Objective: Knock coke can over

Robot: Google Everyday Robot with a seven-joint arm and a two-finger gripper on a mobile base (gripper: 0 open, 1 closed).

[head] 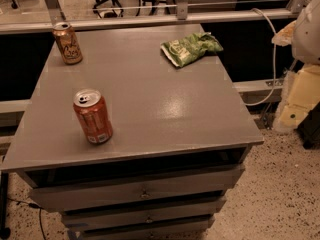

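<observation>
The coke can (93,116) is red-orange with a silver top and a small white label patch. It stands upright near the front left of the grey cabinet top (150,99). My gripper (299,98) shows as pale cream parts at the right edge of the view, below a white arm part (310,29). It is beyond the cabinet's right side, far from the can and touching nothing on the top.
A tan-gold can (67,43) stands upright at the back left corner. A green crumpled chip bag (191,48) lies at the back right. A metal rail (150,20) runs behind the cabinet. Drawers (142,191) are below the front edge. A white cable (272,59) hangs at right.
</observation>
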